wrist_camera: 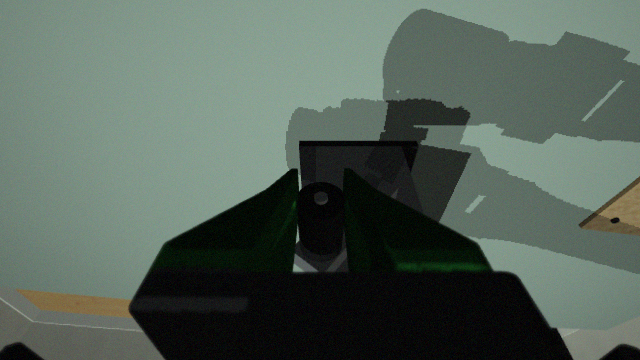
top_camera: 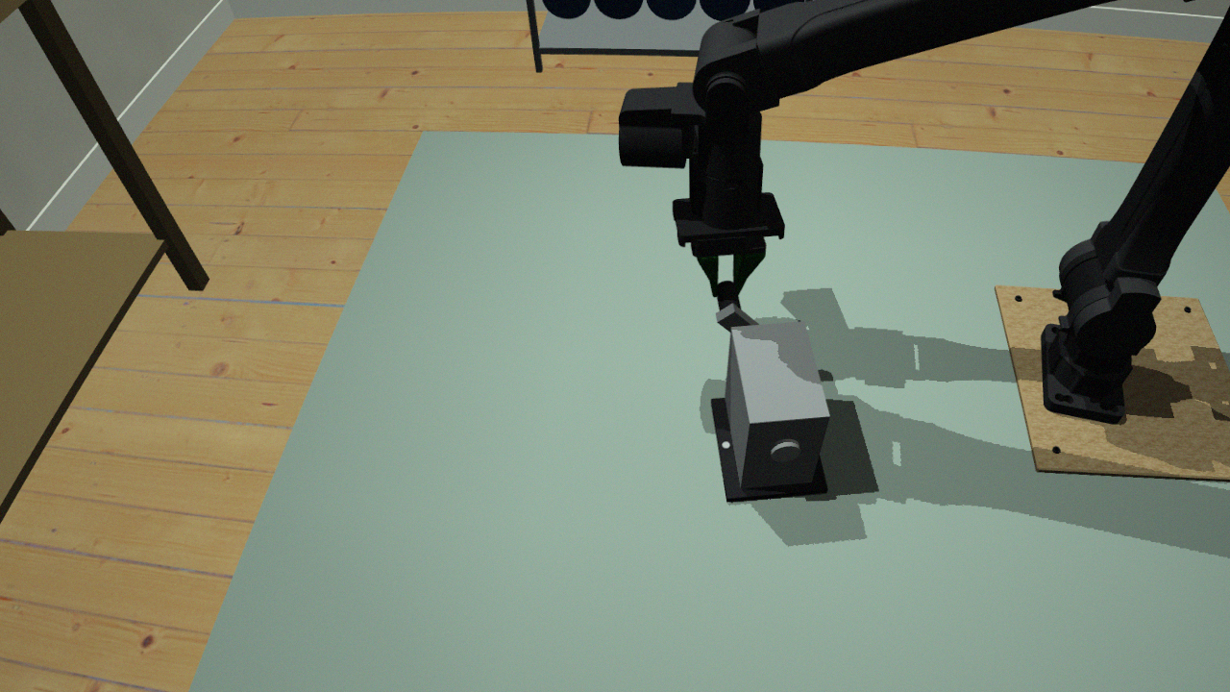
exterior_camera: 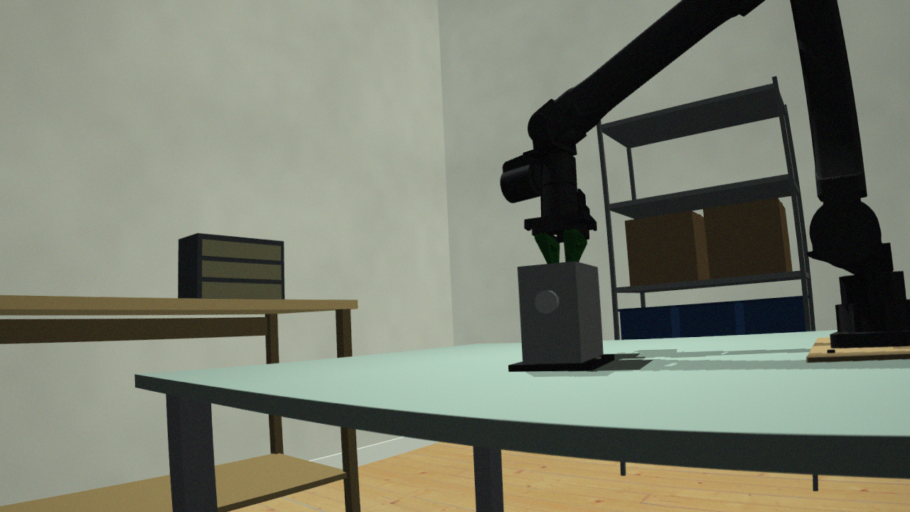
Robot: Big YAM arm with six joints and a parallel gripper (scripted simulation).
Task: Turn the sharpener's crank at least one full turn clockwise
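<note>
The sharpener (top_camera: 774, 404) is a grey box on a black base plate in the middle of the green table; it also shows in the exterior view (exterior_camera: 559, 313). Its crank arm (top_camera: 732, 315) sticks up at the far end, tilted to the side. My gripper (top_camera: 728, 288) hangs straight down over that end and is shut on the crank's dark round handle (wrist_camera: 320, 220), which sits between the green fingers in the wrist view. In the exterior view the fingers (exterior_camera: 560, 249) reach just behind the sharpener's top edge, and the handle is hidden.
The arm's base stands on a wooden board (top_camera: 1118, 386) at the right of the table. A metal shelf with cardboard boxes (exterior_camera: 706, 242) stands behind. A wooden side table with a small drawer unit (exterior_camera: 230, 266) is at the left.
</note>
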